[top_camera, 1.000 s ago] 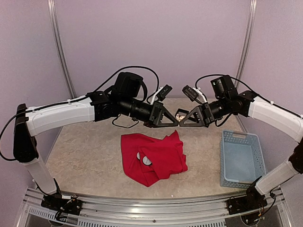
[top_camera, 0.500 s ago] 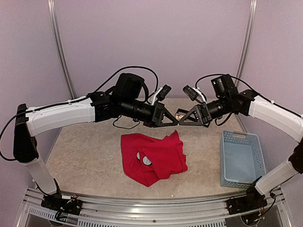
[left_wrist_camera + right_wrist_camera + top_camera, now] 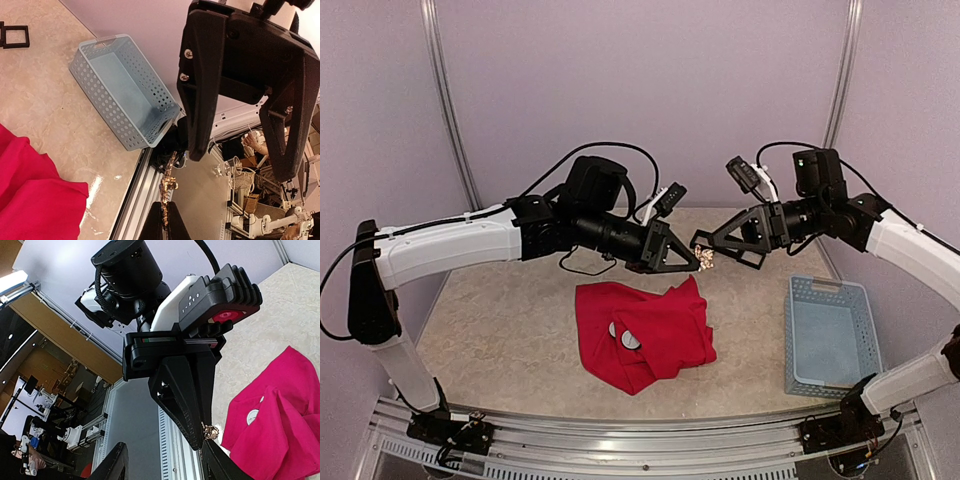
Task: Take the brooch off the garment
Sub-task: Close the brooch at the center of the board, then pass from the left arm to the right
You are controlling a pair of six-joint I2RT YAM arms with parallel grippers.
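The small gold brooch (image 3: 706, 263) hangs in the air above the table, pinched at the tips of my left gripper (image 3: 693, 262), which is shut on it. In the left wrist view the brooch (image 3: 169, 179) sticks out past the closed fingertips (image 3: 161, 222). My right gripper (image 3: 704, 244) faces it from the right, open and apart from it, its fingers (image 3: 114, 466) spread wide with nothing between them; the brooch (image 3: 212, 431) shows just beside its right finger. The red garment (image 3: 648, 334) lies crumpled on the table below, with no gripper touching it.
A pale blue plastic basket (image 3: 828, 336) stands at the right of the table, nothing showing inside it (image 3: 122, 85). Two white round patches (image 3: 631, 340) show on the garment. The table's metal front rail (image 3: 640, 440) runs along the near edge.
My right gripper has opened and drawn back up and to the right, away from the brooch. The left gripper keeps hold of the brooch and has barely moved.
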